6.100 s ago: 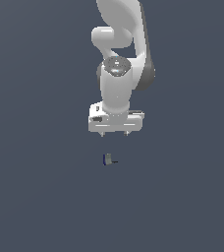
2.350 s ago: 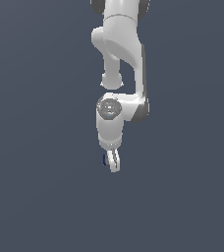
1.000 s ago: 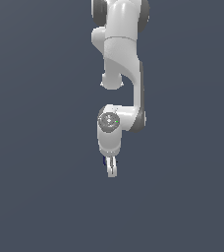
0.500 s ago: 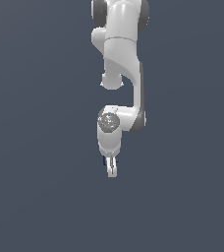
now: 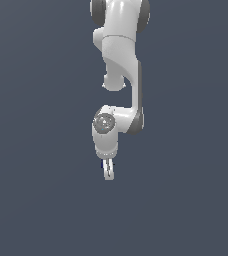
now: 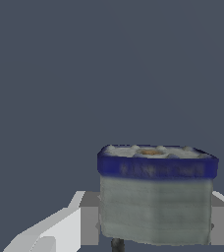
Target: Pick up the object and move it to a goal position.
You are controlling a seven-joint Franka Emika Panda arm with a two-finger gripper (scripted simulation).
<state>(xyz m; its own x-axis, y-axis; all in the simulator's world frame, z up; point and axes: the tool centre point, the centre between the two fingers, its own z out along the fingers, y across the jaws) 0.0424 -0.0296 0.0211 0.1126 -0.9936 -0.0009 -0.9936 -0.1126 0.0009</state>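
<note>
While the block (image 6: 155, 197) sits between the fingers (image 6: 60, 229), the main risk is a slip. In the wrist view the grey body with its blue rim fills the gap, with a pale finger at each flank, so I judge the gripper (image 5: 108, 171) clenched on the block. The pads seem to meet only its lower part, with the blue rim standing clear of them. Such a low hold could let the block pivot or tip if the arm (image 5: 120, 65) swings fast.

In the exterior view the block is nearly hidden. Only a dark blue sliver shows at the fingers, at about 6 o'clock from the wrist joint (image 5: 105, 123). The gripper points down and is seen edge-on, so this view does not show how firmly it holds. Whether the block hangs free or rests on the floor (image 5: 186, 200) cannot be told either, as the background is one flat grey with no shadow.

No goal marker shows in either view. That is a second hazard: a move made without a seen target may stop short or overshoot, and letting go early would drop the block off the mark.

The block is also much smaller than the gripper. A small shift in the hold, from a jolt or a hard stop, could squeeze it out sideways. Slow, smooth travel looks safest.
</note>
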